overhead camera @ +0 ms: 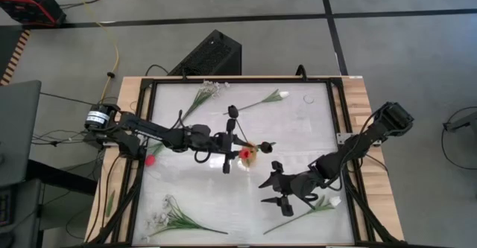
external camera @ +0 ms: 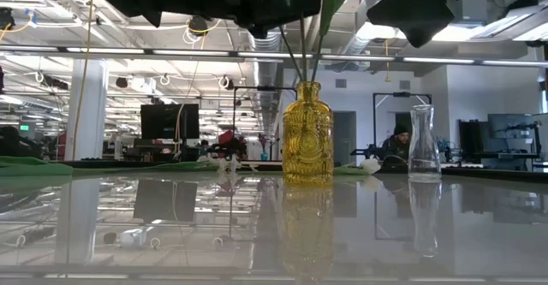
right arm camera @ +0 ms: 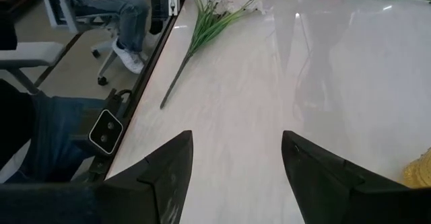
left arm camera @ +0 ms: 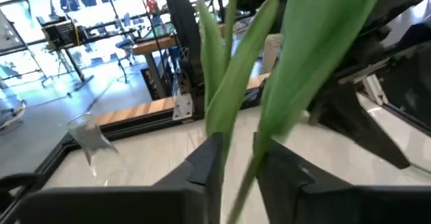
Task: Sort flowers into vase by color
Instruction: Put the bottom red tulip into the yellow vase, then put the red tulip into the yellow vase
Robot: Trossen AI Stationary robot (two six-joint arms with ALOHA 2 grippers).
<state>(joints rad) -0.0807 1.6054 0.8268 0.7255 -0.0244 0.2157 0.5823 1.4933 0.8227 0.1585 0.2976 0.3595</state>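
A yellow glass vase [external camera: 308,135] stands mid-table [overhead camera: 251,153] with a red tulip [overhead camera: 244,154] and green stems [external camera: 301,50] in it. A dark tulip [overhead camera: 232,111] leans out toward the far edge. My left gripper [overhead camera: 231,145] is just left of the vase, opening around a leafy green stem [left arm camera: 237,183]. My right gripper [overhead camera: 270,192] hangs open nearer the near edge, right of centre [right arm camera: 237,143], touching nothing. A clear glass vase [external camera: 424,144] stands at the far right [overhead camera: 309,97]. My left gripper has a thin green stem [left arm camera: 242,173] loose between its two parting fingers [left arm camera: 205,160], which lie across it. Long leaves [left arm camera: 303,62] rise past the fingers. The bloom is outside the wrist view, so I cannot tell which flower it is. The stem stands steeply, above the yellow vase.
Flat on the table lie a white blossom spray [overhead camera: 205,93], a white tulip [overhead camera: 272,97], a red tulip [overhead camera: 151,159], a second spray [overhead camera: 175,217] [right arm camera: 215,2] and a white tulip [overhead camera: 328,203] under the right arm. A black frame [overhead camera: 335,114] edges the table.
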